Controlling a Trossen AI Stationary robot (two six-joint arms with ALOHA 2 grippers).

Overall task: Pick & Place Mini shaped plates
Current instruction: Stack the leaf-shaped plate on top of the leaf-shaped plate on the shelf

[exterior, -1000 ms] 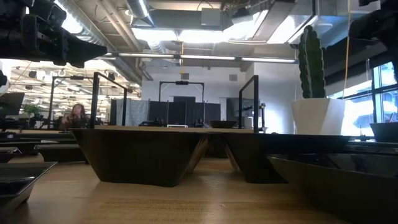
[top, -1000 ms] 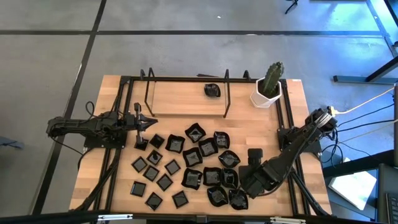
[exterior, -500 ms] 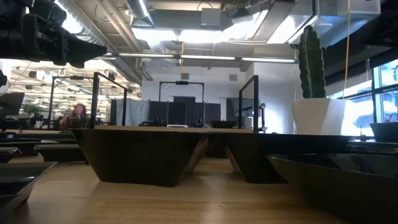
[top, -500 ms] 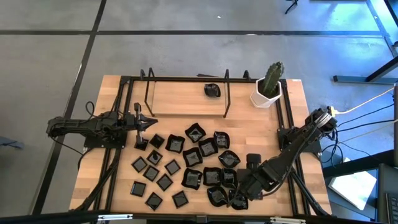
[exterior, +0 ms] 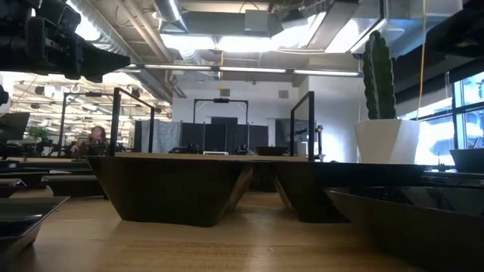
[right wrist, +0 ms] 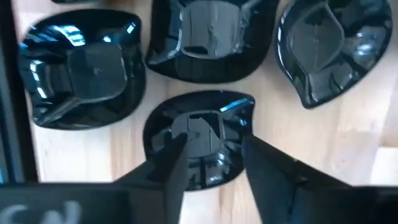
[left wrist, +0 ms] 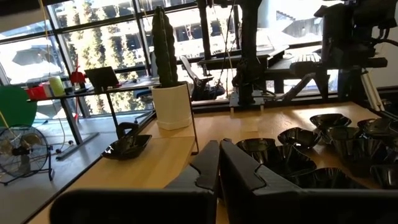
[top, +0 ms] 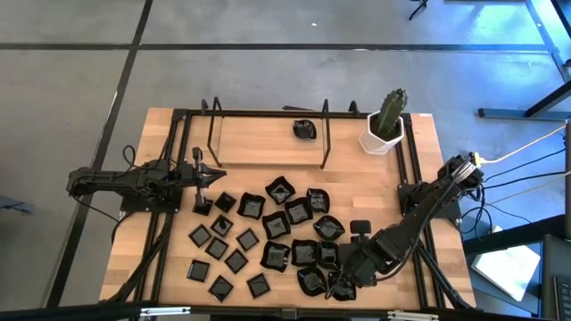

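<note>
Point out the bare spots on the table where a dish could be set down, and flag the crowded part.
Free: the raised shelf left of its single dish, and the wood between the cactus pot and the mini shaped plates. Crowded: the table's middle and front, where plates nearly touch and the right tool hovers above them. The left tool waits at the left edge.

Glossy black mini plates [top: 285, 234] clustered mid-table, one [top: 304, 129] on rack.
</note>
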